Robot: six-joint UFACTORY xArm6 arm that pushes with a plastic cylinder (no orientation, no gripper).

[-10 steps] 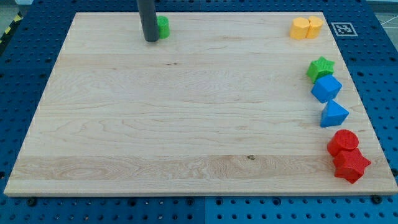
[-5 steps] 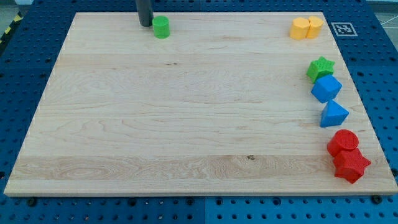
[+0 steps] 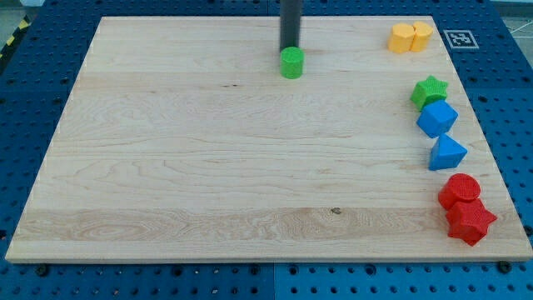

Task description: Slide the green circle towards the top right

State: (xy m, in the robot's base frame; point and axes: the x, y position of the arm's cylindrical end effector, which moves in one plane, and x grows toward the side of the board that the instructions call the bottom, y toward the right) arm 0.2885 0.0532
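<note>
The green circle (image 3: 291,63) is a small green cylinder on the wooden board (image 3: 208,158), near the top edge, a little right of the middle. My tip (image 3: 290,47) is at the end of the dark rod, directly above the green circle in the view and touching or almost touching its upper side.
Two yellow blocks (image 3: 411,37) sit at the top right corner. Down the right edge stand a green star (image 3: 430,90), a blue cube-like block (image 3: 437,118), a blue triangle (image 3: 448,153), a red circle (image 3: 460,190) and a red star (image 3: 471,222).
The green circle has slid right and slightly down, from the top left part to the top middle. My tip moved right with it, from its left to just above it.
</note>
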